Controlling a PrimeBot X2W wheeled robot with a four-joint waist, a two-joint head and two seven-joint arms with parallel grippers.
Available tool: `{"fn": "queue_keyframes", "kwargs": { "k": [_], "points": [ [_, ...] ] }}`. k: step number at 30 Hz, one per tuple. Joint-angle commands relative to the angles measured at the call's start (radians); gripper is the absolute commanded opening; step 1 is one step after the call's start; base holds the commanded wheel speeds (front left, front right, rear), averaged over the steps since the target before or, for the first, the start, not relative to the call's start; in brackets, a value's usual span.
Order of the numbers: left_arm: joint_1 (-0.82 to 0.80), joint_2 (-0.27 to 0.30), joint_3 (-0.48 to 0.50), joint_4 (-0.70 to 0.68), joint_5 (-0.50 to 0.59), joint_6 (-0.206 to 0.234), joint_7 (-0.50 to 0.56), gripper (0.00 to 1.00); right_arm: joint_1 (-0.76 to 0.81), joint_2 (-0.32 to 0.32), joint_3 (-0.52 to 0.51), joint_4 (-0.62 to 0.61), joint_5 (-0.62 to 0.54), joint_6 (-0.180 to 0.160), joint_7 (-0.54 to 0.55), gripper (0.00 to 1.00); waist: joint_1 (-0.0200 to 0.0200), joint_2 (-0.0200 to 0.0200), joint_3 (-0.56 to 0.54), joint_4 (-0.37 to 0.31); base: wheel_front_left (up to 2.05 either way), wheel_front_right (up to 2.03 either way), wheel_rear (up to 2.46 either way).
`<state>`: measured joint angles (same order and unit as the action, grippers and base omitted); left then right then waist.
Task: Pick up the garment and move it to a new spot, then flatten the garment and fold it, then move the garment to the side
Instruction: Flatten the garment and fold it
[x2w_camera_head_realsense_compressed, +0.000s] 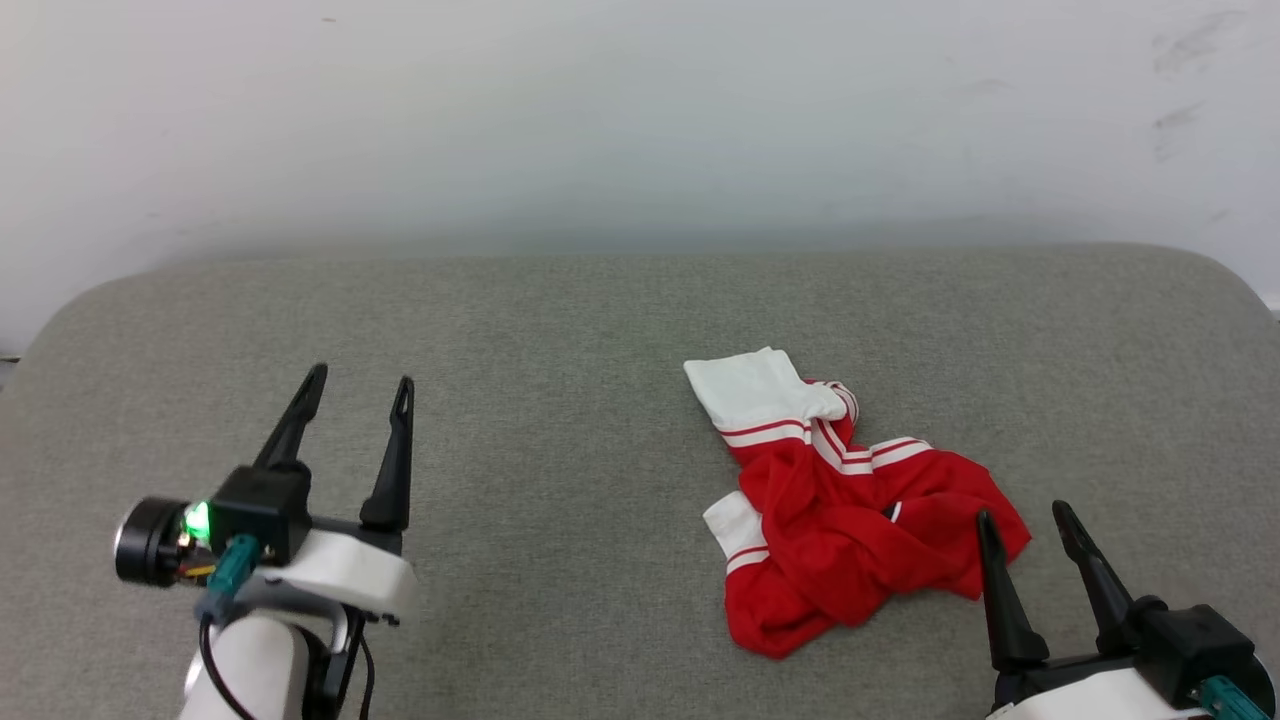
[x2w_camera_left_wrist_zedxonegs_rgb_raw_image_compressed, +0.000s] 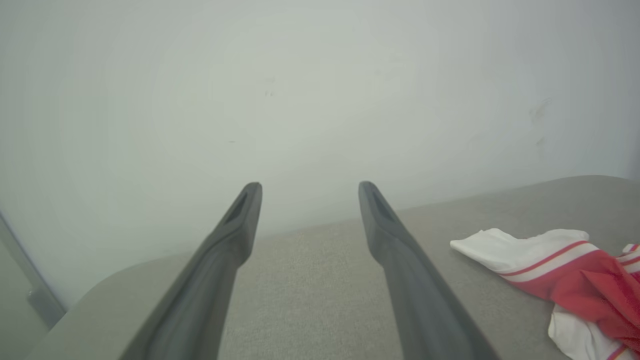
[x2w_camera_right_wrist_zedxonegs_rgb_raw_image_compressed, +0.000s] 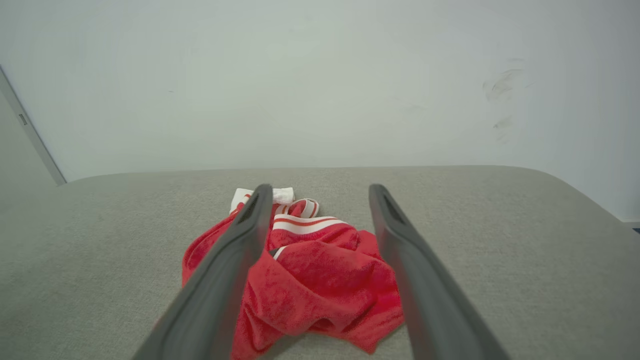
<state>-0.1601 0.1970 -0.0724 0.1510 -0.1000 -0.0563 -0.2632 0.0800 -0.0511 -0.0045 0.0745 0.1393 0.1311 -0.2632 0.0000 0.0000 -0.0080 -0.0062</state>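
While the shirt (x2w_camera_head_realsense_compressed: 850, 520) lay crumpled on the grey worktop (x2w_camera_head_realsense_compressed: 560, 330), just ahead of the right gripper (x2w_camera_head_realsense_compressed: 1022, 510) and well apart from the left gripper (x2w_camera_head_realsense_compressed: 362, 374), both with jaws spread and empty, it looked soft, light and floppy, best pinched at a raised red fold.

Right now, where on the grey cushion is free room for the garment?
The widest bare patch lies between the left gripper and the garment. A free strip runs along the wall behind it. The cushion's right part is crowded: the crumpled garment lies there, the right gripper at its near corner.
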Motion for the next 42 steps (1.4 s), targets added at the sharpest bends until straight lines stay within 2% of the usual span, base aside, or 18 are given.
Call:
{"fn": "queue_keyframes", "kwargs": {
  "k": [1, 6, 11, 18, 21, 27, 31, 36, 42],
  "points": [
    [-0.035, 0.011, -0.007, 0.010, 0.000, -0.011, -0.002, 1.00, -0.014, 0.002, 0.003, -0.002, -0.007, -0.001, -0.002, 1.00, 0.0000, 0.0000, 0.014, -0.020, 0.00, 0.00, 0.00],
    [-0.208, 0.058, -0.053, 0.075, -0.027, -0.057, 0.041, 1.00, -0.039, 0.002, 0.010, -0.012, -0.008, -0.001, -0.002, 1.00, 0.0000, 0.0000, 0.068, -0.069, 0.00, 0.00, 0.00],
    [-0.391, 0.106, -0.149, 0.100, -0.085, -0.072, 0.158, 1.00, -0.075, 0.002, 0.009, -0.023, -0.004, -0.001, -0.002, 1.00, 0.0000, 0.0000, 0.135, -0.110, 0.00, 0.00, 0.00],
    [-0.656, 0.201, -0.410, 0.124, -0.277, -0.073, 0.377, 1.00, -0.123, 0.002, 0.015, -0.033, 0.011, -0.001, -0.002, 1.00, 0.0000, 0.0000, 0.231, -0.162, 0.00, 0.00, 0.00],
    [-0.761, 0.221, -0.517, 0.154, -0.359, -0.073, 0.493, 1.00, -0.142, 0.002, 0.019, -0.037, 0.022, -0.001, -0.002, 1.00, 0.0000, 0.0000, 0.270, -0.182, 0.00, 0.00, 0.00],
    [-0.958, 0.237, -0.729, 0.214, -0.526, -0.073, 0.780, 1.00, -0.184, 0.002, 0.031, -0.043, 0.038, -0.001, -0.002, 1.00, 0.0000, 0.0000, 0.344, -0.224, 0.00, 0.00, 0.00],
    [-1.064, 0.235, -0.845, 0.255, -0.613, -0.073, 0.924, 1.00, -0.212, 0.002, 0.038, -0.050, 0.052, -0.001, -0.002, 1.00, 0.0000, 0.0000, 0.396, -0.254, 0.00, 0.00, 0.00],
    [-1.167, 0.226, -0.965, 0.317, -0.685, -0.073, 1.028, 1.00, -0.248, 0.002, 0.049, -0.053, 0.071, -0.001, -0.002, 1.00, 0.0000, 0.0000, 0.458, -0.292, 0.00, 0.00, 0.00],
    [-1.255, 0.230, -1.118, 0.382, -0.718, -0.073, 1.084, 1.00, -0.281, 0.002, 0.058, -0.055, 0.100, -0.001, -0.002, 1.00, 0.0000, 0.0000, 0.522, -0.330, 0.00, 0.00, 0.00]
  ]
}}
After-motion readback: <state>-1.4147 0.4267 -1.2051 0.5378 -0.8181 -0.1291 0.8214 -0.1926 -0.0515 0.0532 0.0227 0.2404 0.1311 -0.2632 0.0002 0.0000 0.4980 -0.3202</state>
